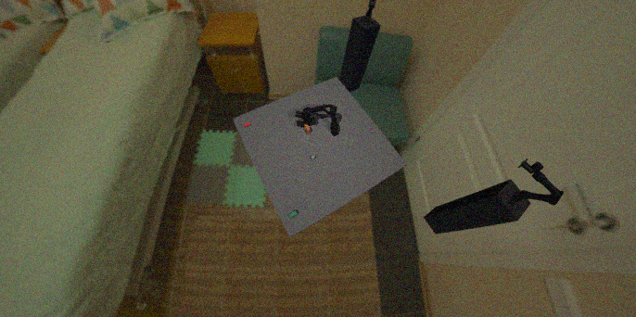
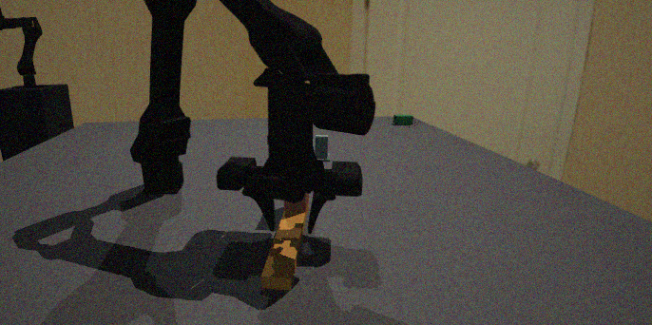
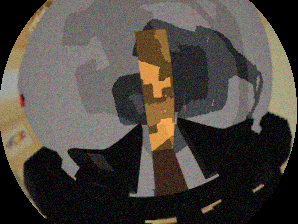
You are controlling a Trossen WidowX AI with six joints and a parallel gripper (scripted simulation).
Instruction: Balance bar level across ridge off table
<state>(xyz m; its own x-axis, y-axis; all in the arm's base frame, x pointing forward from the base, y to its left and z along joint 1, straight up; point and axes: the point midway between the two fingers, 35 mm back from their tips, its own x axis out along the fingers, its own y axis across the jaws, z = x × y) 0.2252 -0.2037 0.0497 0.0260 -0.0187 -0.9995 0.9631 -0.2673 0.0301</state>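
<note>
The orange bar (image 1: 308, 130) (image 2: 280, 264) (image 3: 154, 46) lies on the table, with an upright reddish block (image 2: 296, 206) (image 3: 170, 172) at its far end in the exterior view. My gripper (image 2: 291, 231) (image 3: 160, 123) points down with its fingertips on either side of the bar, near that block. It is open; narrow gaps show between fingers and bar. The small pale grey ridge (image 1: 312, 158) (image 2: 321, 146) stands on the table away from the bar, behind my gripper in the exterior view. I cannot make out the ridge in the wrist view.
A red block (image 1: 247, 124) (image 3: 22, 100) lies near the table's left corner in the top view. A green block (image 1: 293, 213) (image 2: 403, 120) lies near another corner. Two other dark arms on dark pedestals stand off the table (image 1: 352, 163).
</note>
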